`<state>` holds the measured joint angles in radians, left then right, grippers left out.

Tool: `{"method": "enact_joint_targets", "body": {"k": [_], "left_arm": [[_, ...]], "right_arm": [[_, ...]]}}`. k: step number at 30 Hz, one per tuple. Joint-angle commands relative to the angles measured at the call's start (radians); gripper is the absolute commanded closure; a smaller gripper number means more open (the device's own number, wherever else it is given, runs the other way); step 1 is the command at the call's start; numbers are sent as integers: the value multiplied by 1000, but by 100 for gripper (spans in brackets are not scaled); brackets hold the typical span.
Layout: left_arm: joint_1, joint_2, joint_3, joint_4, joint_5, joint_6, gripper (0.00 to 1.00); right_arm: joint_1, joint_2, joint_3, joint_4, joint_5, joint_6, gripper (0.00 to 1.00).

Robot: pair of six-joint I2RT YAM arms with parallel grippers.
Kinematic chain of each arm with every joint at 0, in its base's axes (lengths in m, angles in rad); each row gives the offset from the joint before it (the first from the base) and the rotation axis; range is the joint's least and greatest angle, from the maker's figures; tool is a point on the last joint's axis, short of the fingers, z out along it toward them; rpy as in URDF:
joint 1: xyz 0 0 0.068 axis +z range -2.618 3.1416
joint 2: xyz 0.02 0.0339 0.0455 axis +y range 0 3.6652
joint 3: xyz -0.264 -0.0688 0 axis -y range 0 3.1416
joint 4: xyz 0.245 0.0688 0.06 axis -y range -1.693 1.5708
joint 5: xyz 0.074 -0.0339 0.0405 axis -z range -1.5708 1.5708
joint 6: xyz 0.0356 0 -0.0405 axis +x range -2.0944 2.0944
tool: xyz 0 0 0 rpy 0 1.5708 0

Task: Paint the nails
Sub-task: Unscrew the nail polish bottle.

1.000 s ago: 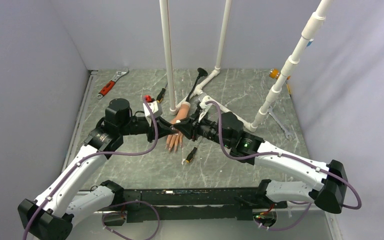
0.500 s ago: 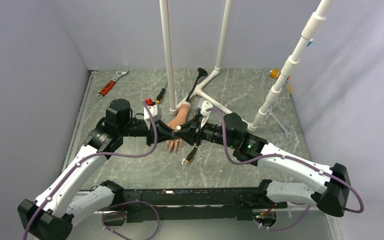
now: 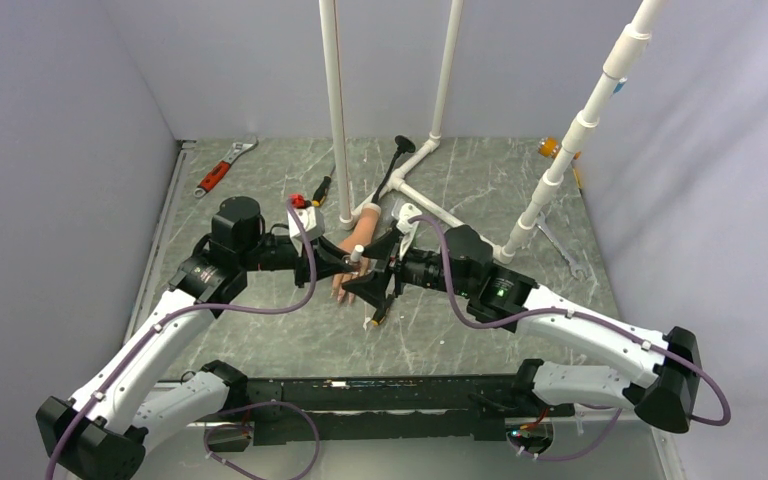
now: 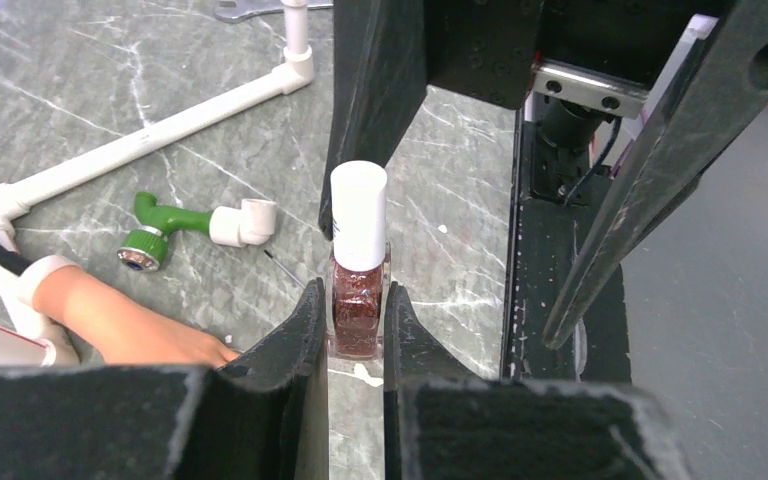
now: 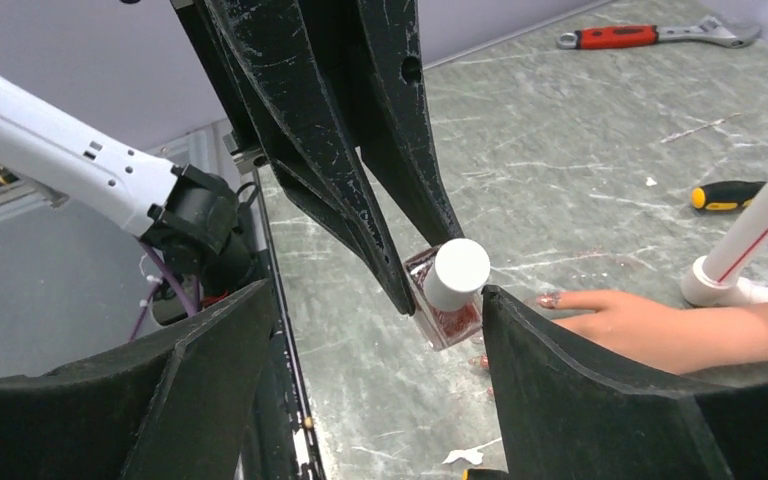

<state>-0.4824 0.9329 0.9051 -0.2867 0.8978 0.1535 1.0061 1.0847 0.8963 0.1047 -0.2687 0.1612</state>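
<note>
We see the left tool point(image 3: 345, 262) clamped on a polish bottle point(image 4: 358, 300), the right tool point(image 5: 375, 292) spread apart around its white cap point(image 5: 461, 272), and the nails point(image 5: 548, 299) of the mannequin hand point(image 5: 660, 330) near it on the worktop point(image 5: 580, 150).

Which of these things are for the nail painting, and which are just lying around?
For the job: polish bottle, held in the left gripper; mannequin hand and its nails; right gripper, open at the cap.
Lying about: red-handled wrench, screwdriver, green pipe fitting, white pipes.
</note>
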Motion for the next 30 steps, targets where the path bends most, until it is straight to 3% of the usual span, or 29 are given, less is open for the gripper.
{"method": "enact_joint_targets", "body": {"k": [1, 13, 30], "left_arm": [[-1, -17, 26, 73, -35, 16, 100], [-2, -40, 15, 91, -188, -7, 100], [0, -47, 16, 92, -321, -27, 100]], "right_arm": [[6, -61, -1, -5, 90, 24, 21], [7, -87, 39, -76, 255, 65, 19], [9, -16, 162, -161, 562, 282, 23]]}}
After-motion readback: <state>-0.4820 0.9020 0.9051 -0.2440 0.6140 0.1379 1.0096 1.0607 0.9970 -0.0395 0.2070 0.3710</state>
